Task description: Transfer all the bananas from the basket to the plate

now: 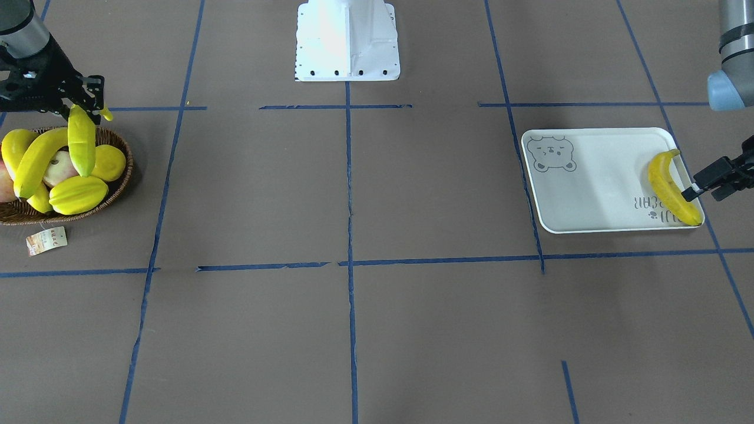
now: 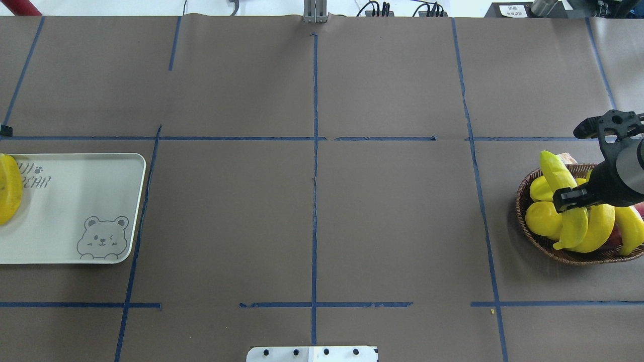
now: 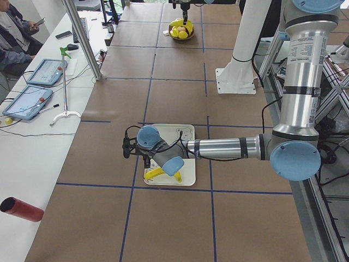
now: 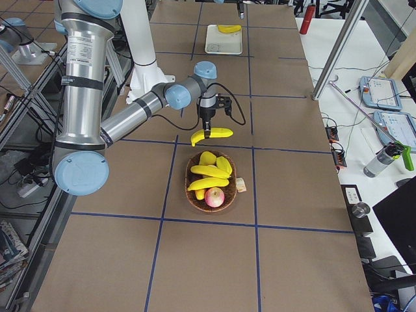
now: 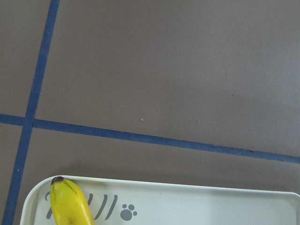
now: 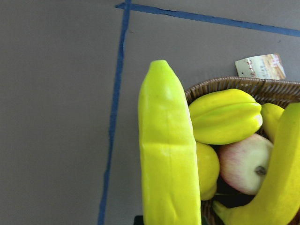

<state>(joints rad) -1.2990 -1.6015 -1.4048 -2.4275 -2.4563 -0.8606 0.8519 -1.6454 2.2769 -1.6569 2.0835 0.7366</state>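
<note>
My right gripper [image 1: 82, 107] is shut on a yellow banana [image 1: 81, 141] and holds it just above the wicker basket's [image 1: 121, 176] rim; the held banana also shows in the overhead view [image 2: 556, 173] and fills the right wrist view [image 6: 168, 150]. Other bananas [image 1: 35, 159] lie in the basket. One orange-yellow banana [image 1: 668, 185] lies on the bear plate [image 1: 595, 182] at its outer end. My left gripper [image 1: 690, 184] is open, its fingertips well above and to the side of that banana. The left wrist view shows only the banana's tip [image 5: 70, 204].
The basket also holds a starfruit [image 1: 78, 195], a lemon [image 1: 109, 163] and an apple [image 1: 62, 169]; its paper tag [image 1: 46, 240] lies on the table. The robot base [image 1: 347, 41] stands between basket and plate. Blue tape lines cross the brown table.
</note>
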